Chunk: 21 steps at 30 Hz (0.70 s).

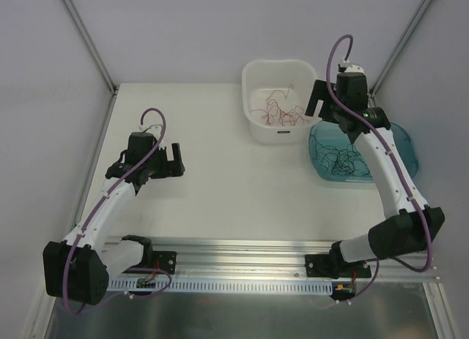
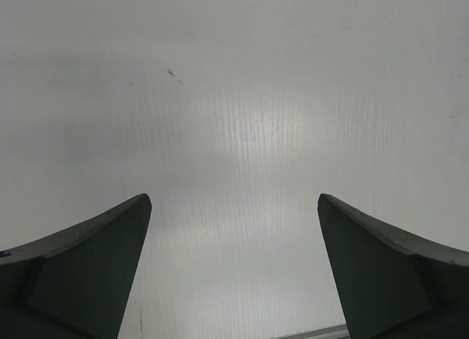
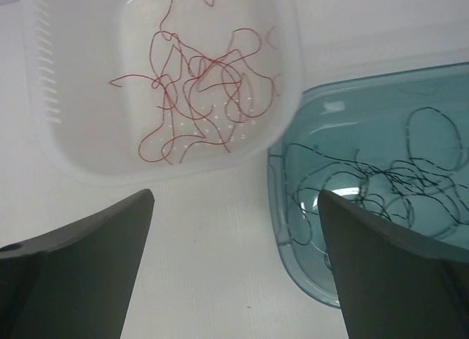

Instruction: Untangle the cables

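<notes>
Lying loose on the floor of a white tub [image 3: 44, 134], the red wires [image 3: 198, 90] sat ahead of the right gripper [image 3: 234, 195] and a little toward its left finger. The black wires [image 3: 396, 178] lay in a teal tray [image 3: 293, 258], ahead of and beyond the right finger. Tub and tray stood just beside each other, and the gap between the fingers looked down on the bare table [image 3: 220, 280] near where they met. Those fingers stood wide apart with nothing between them. Neither bunch showed a single long axis: the strands looped every way, the red ones spreading somewhat more from finger to finger than away from them. No knot joining the two colours was visible, so the sorting looked largely done. If any strand needed more work, the right arm was plainly the nearer. The left gripper [image 2: 234, 198], its fingers also spread and empty, faced only plain table surface, well apart from both containers
</notes>
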Each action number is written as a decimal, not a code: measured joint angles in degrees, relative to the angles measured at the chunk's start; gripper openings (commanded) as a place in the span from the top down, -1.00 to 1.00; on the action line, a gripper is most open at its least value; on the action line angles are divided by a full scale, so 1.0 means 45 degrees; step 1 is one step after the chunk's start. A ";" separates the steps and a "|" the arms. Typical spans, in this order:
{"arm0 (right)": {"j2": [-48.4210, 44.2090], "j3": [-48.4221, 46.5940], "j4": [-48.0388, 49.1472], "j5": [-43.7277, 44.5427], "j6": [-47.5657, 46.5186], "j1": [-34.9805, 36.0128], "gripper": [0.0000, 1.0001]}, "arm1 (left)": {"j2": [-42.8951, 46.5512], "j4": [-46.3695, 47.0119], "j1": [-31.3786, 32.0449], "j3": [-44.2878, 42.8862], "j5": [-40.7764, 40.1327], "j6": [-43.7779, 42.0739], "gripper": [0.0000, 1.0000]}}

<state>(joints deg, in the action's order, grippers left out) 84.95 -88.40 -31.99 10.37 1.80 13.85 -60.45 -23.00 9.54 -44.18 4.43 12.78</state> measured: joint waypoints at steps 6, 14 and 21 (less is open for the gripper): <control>-0.3254 0.1311 -0.1418 0.1122 -0.0466 -0.0369 -0.99 | 0.0073 -0.0005 0.0000 0.0019 0.0389 0.0005 -0.98; -0.7383 0.1700 -0.3905 0.2735 -0.0889 -0.0578 -0.99 | 0.2443 -0.0583 0.0000 -0.0117 0.0758 0.0821 -0.98; -1.1351 0.2191 -0.5727 0.3215 -0.0894 -0.0588 -0.99 | 0.5921 -0.2045 0.0000 -0.1467 0.0903 0.1763 -0.98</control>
<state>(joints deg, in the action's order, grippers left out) 33.87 -78.54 -57.76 24.84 -2.22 11.20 -33.80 -32.21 9.54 -50.78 8.49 20.71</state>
